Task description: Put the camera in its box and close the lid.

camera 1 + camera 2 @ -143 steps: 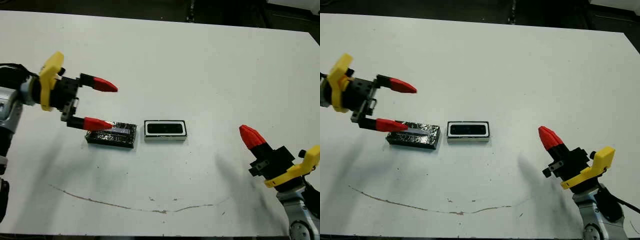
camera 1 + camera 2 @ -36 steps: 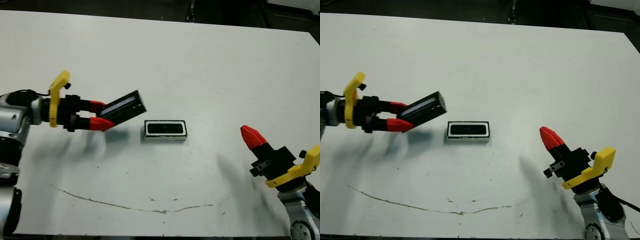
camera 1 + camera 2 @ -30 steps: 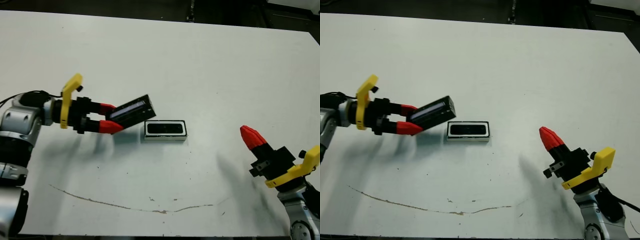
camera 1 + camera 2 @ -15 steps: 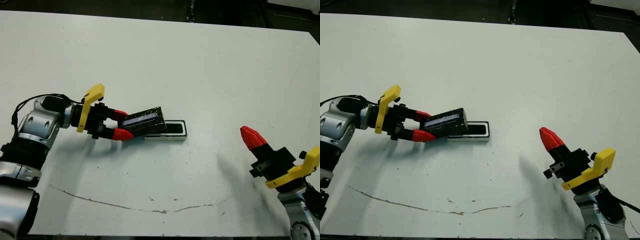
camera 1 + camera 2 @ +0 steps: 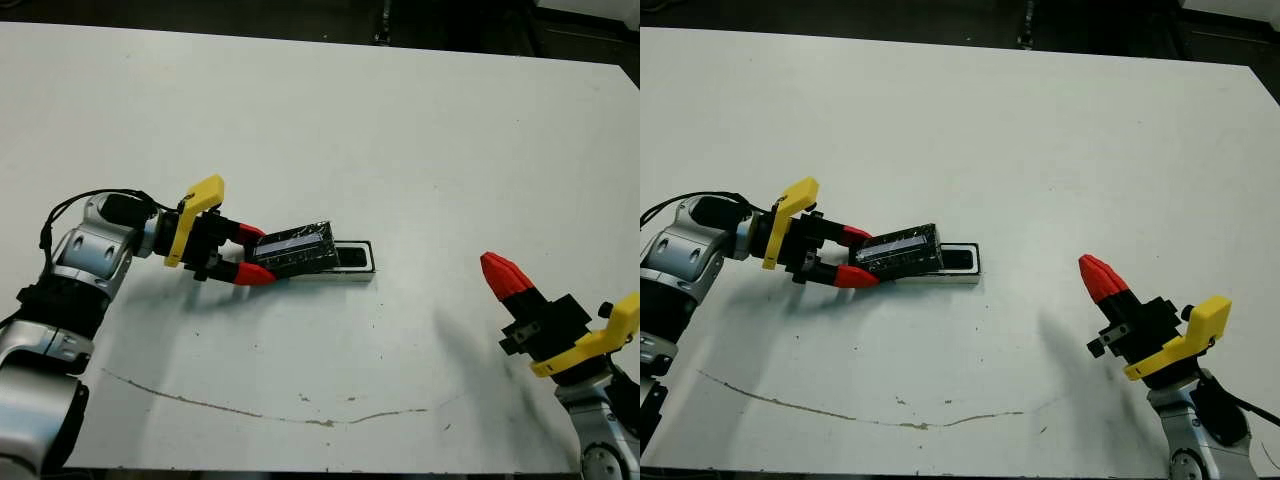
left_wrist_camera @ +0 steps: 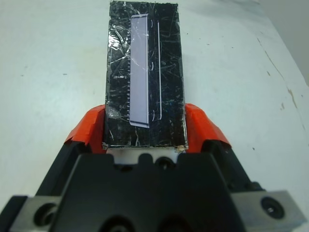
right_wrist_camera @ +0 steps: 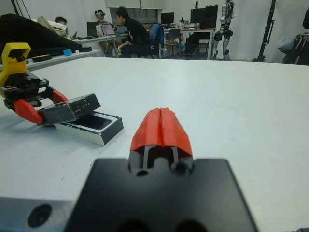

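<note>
Left gripper [image 5: 238, 255] clamps crinkly, shiny black rectangular lid [image 5: 293, 248], tilted over white-rimmed, dark-centred shallow box [image 5: 352, 263]; level, centre, lower squarely. Right gripper [image 5: 1101, 280] closed, empty.

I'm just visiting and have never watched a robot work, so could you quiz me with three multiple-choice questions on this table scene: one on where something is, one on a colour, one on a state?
1. Where is the lid?
A. Flat on the table far from the box
B. Held tilted over the left end of the box
C. In the right hand

2. What colour are the tips of the robot's fingers?
A. Red
B. Blue
C. Green

3. What state is the right hand in?
A. Shut on the lid
B. Wide open
C. Shut, holding nothing

Answers:
1 B, the left hand grips the lid, which slants across the box's left part while the right end remains uncovered.
2 A, both hands end in red tips.
3 C, its two red tips press together with nothing between them, apart from the box.
</note>
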Controlling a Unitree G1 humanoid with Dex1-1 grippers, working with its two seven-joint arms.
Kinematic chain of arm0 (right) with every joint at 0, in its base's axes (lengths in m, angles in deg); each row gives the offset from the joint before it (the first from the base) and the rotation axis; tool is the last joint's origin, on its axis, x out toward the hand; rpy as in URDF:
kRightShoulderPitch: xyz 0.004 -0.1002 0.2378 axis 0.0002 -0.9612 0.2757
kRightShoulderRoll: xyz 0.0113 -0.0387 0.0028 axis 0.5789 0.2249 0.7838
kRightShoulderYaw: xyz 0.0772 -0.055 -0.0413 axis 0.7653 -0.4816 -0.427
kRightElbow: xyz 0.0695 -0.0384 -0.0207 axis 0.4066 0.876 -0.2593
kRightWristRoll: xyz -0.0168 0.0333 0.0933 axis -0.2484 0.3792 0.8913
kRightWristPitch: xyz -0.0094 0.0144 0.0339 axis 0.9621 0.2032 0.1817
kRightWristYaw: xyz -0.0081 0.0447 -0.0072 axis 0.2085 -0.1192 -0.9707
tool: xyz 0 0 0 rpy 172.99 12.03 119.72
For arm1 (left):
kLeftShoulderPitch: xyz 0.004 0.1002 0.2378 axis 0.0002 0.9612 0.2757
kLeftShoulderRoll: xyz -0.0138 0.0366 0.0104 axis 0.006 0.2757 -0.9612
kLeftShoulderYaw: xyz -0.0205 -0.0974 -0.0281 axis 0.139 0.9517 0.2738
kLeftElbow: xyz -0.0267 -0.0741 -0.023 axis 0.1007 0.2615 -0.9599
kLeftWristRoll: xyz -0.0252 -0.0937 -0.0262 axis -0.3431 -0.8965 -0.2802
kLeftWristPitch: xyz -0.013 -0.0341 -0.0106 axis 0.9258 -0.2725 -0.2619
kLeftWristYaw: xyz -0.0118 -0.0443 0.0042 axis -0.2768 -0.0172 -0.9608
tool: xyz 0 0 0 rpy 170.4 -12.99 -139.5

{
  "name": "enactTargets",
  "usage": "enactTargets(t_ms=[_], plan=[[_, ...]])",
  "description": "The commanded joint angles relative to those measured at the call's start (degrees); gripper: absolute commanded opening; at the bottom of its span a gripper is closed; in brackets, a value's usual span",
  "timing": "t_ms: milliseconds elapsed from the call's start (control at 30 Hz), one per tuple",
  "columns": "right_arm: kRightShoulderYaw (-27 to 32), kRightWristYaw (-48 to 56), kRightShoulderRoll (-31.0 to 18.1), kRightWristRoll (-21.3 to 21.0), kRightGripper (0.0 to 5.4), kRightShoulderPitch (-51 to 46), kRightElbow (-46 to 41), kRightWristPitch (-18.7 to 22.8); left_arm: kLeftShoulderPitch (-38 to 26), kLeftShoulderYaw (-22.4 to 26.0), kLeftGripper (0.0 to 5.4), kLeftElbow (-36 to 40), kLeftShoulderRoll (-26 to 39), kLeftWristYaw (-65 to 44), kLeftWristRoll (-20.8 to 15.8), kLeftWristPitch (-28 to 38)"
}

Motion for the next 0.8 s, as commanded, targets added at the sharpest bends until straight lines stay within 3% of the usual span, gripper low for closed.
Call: enactTargets(t_ms=[33, 267, 800], plan=[[0.2, -0.6, -0.9, 0.0, 0.00, -0.7, -0.3, 0.7, 0.6, -2.2, 3.18, -1.1, -2.5, -0.3, 1.0, 0.0], [0.2, -0.3, -0.7, 0.9, 0.00, -0.7, -0.2, 0.8, -0.3, -3.2, 3.18, -2.4, -6.2, -0.9, 0.5, -1.4], [0.6, -0.7, -1.1, 0.0, 0.00, -0.6, -0.1, 0.0, -2.3, -7.4, 3.18, -9.0, -12.7, 1.8, 5.6, 5.7]])
